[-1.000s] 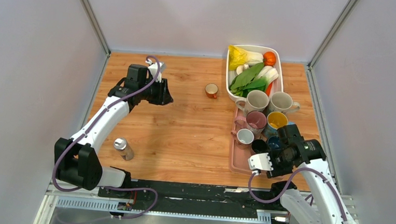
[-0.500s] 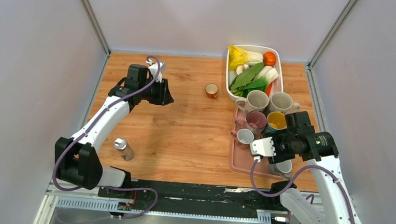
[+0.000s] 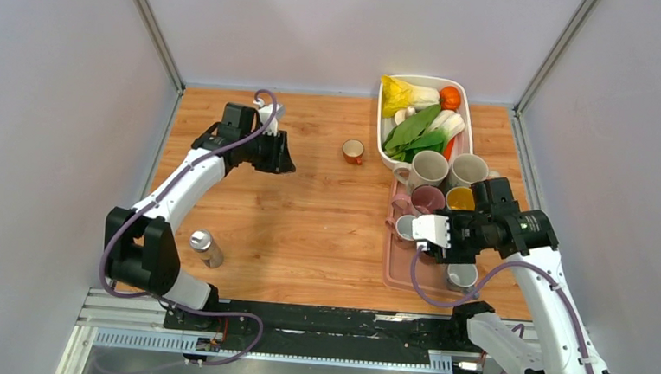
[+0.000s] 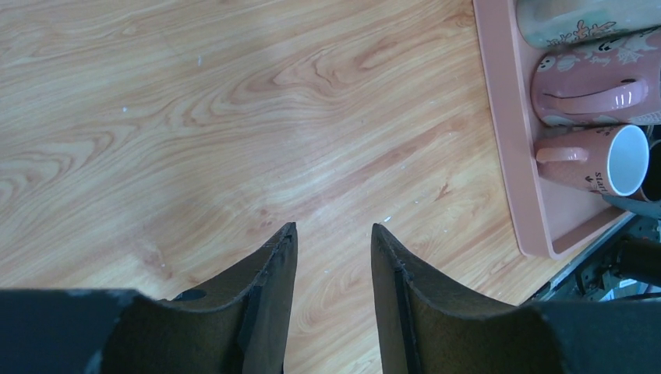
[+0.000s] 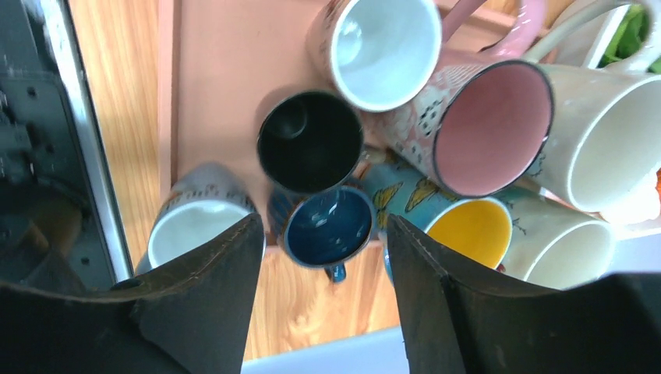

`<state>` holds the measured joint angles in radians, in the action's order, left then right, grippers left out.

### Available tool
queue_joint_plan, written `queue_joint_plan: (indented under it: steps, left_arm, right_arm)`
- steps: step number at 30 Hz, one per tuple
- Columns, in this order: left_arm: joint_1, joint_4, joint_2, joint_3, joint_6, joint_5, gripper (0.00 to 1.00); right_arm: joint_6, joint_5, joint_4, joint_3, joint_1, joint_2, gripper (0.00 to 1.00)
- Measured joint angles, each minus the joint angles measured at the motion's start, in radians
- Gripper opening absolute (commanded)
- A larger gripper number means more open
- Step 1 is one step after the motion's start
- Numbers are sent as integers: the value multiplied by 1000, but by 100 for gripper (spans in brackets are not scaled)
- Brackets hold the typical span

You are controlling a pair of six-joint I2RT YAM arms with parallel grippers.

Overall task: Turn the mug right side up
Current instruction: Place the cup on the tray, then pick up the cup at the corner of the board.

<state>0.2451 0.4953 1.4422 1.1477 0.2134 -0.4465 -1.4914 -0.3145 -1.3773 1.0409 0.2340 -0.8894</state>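
Grey mug (image 5: 191, 234) upright at pink tray (image 5: 210, 62) edge, R jaws apart above.

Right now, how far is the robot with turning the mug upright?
Looks done: the grey mug stands mouth-up at the pink tray's near end. In hand: nothing; the right claw hovers open above the tray, and the left claw is open over the table. Remaining: perhaps the small orange mug; its pose is unclear.

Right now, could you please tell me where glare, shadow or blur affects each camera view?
Top external: evenly lit, sharp, only soft shadows. Left wrist: a washed-out patch on the wooden table, a glare streak on the large pink mug, the left gripper dark, soft. Right wrist: the black mug motion-blurred, glints in the blue mug, the right gripper underexposed.
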Motion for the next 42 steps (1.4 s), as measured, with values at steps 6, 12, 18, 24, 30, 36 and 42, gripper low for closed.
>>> queue_joint_plan:
  steps: [6,12,18,24,30,36,42]
  left_arm:
    - [45,47,153,142,-57,-21,48]
    - [100,59,361,336,-85,-43,49]
    - [117,30,528,499,-43,-24,49]
    - [121,-42,740,711,77,-8,50]
    - [129,-68,856,739,138,-8,50]
    - [153,-69,902,738,169,-11,50]
    - [163,-69,888,700,201,26,49]
  right_arm:
    - [313,-139,207,23,1,-45,72]
    - [754,-193,509,47,34,-152,74]
    - [1026,-195,686,38,39,-186,74]
    - [1125,-190,758,24,39,-182,75]
    - [1148,-177,769,-4,38,-180,75]
    - [1151,-170,769,-39,38,-175,75]
    - [1150,-166,769,-61,37,-171,75]
